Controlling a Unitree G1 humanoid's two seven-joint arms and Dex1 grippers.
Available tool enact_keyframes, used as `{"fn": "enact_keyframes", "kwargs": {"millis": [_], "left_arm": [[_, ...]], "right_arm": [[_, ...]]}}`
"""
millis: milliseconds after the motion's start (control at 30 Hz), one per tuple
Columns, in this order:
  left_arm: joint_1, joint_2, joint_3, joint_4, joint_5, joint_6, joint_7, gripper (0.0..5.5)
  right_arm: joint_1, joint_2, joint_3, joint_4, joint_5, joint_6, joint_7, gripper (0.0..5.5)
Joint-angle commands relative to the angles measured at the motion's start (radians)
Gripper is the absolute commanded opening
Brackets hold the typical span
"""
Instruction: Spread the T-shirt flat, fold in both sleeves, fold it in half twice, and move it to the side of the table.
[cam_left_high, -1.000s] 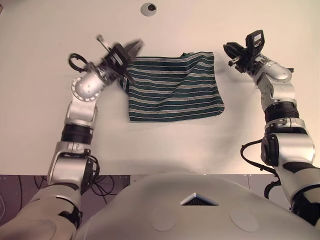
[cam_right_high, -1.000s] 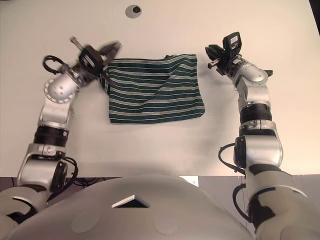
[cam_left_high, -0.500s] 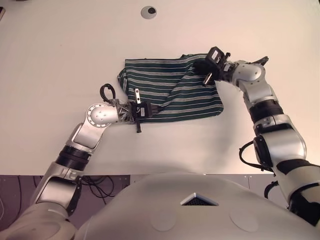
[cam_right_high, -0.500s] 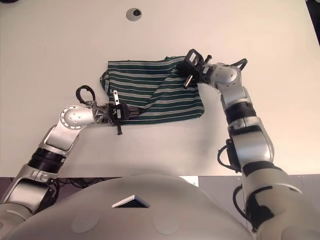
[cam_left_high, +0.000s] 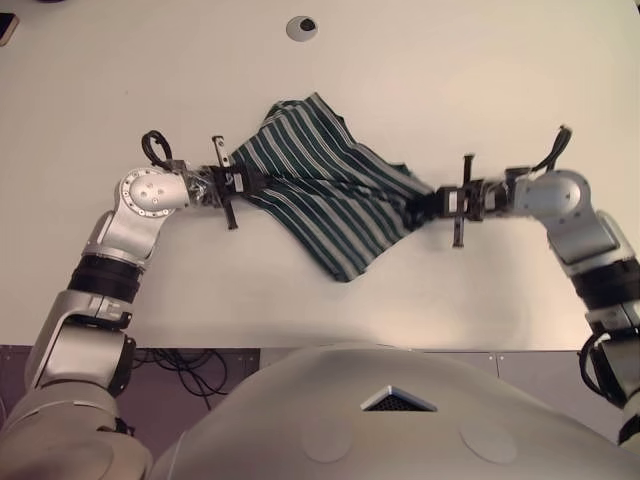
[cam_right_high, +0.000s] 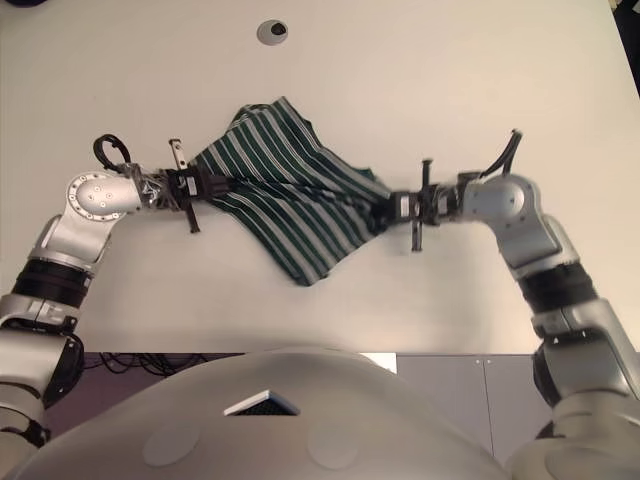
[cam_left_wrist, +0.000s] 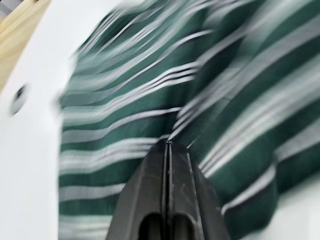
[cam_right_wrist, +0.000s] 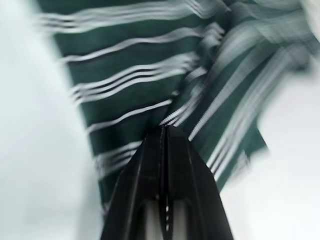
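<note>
T-shirt (cam_left_high: 325, 205) strung between two end effectors over bench (cam_left_high: 450, 80).
Pinched at 9 o'clock by left end effector (cam_left_high: 250, 183), at 3 o'clock by right end effector (cam_left_high: 425, 205).

The T-shirt (cam_left_high: 322, 203) is dark green with white stripes; the table (cam_left_high: 460, 85) is off-white.

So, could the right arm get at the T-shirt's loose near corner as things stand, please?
Probably not yet: the right tool is shut on the T-shirt, the left tool on its other end. Nothing stands between it and the near corner, but it must let go first.
</note>
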Motion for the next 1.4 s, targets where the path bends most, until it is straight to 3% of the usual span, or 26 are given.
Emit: {"fn": "enact_keyframes", "kwargs": {"millis": [33,200,433,633,767,933,1067,1200,1400], "left_arm": [[-0.103,-0.114,-0.016,0.141,0.066,0.035,0.082,0.00],[-0.115,-0.169,0.003,0.148,0.061,-0.017,0.107,0.00],[0.015,-0.046,0.051,0.090,0.053,-0.060,0.059,0.00],[0.167,0.036,0.089,-0.113,0.009,-0.109,0.019,0.89],[0.188,0.023,0.166,-0.208,-0.072,-0.170,0.053,0.91],[0.410,0.136,0.188,-0.480,-0.166,-0.142,-0.066,1.65],[0.637,0.244,0.235,-0.642,-0.190,-0.101,-0.124,2.38],[0.746,0.309,0.274,-0.682,-0.181,-0.100,-0.160,2.38],[0.763,0.308,0.237,-0.687,-0.157,-0.089,-0.187,2.38]], "right_arm": [[0.115,0.052,0.131,-0.137,0.043,0.158,0.078,0.04],[0.119,0.107,0.114,-0.172,0.064,0.229,-0.001,0.04],[0.159,0.086,0.024,-0.178,0.093,0.248,-0.061,0.04],[0.187,0.086,-0.051,-0.239,0.137,0.284,-0.082,1.04],[0.212,0.080,-0.098,-0.304,0.162,0.299,-0.092,1.71],[0.318,-0.020,-0.185,-0.443,0.143,0.283,-0.091,2.52],[0.359,-0.062,-0.180,-0.436,0.059,0.243,-0.101,3.34],[0.331,-0.022,-0.131,-0.374,-0.044,0.225,-0.152,3.34],[0.280,0.030,-0.081,-0.289,-0.135,0.203,-0.212,3.34]]}}
